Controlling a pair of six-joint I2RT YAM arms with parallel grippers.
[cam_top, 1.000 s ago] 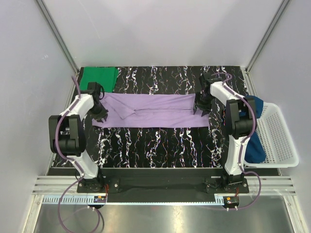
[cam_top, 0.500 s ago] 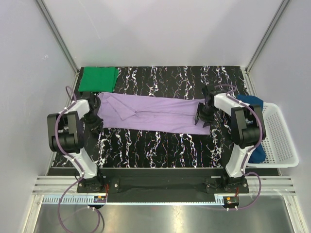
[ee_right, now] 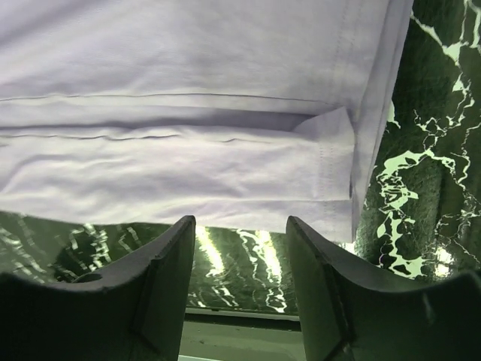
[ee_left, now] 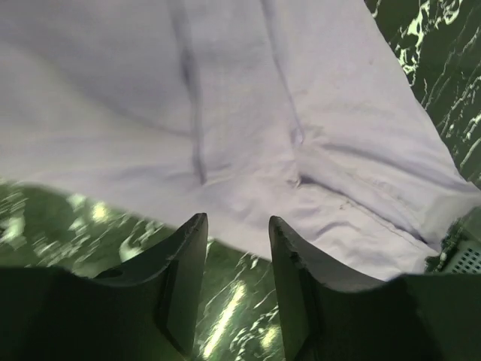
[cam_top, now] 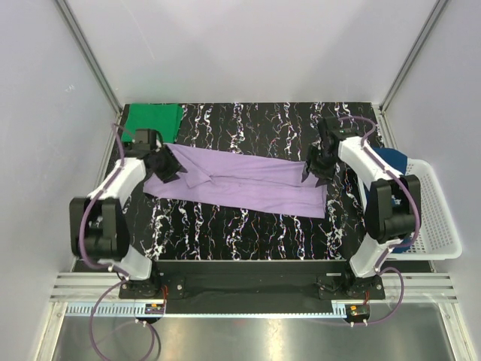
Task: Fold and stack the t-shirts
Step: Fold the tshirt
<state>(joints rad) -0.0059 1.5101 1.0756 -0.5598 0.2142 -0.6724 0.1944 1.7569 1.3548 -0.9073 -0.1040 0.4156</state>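
Lavender t-shirt (cam_top: 240, 183) lies as long folded band on table (cam_top: 248, 229). Left hand (cam_top: 167, 167) at its left end, right hand (cam_top: 314, 171) at its right end; both open, empty, cloth edge just beyond fingertips.

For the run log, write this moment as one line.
lavender t-shirt: long folded strip | left gripper: open, empty, at its left end | right gripper: open, empty, at its right end | green t-shirt: far-left corner

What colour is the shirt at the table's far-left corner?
Bright green t-shirt; the top external view shows it best.
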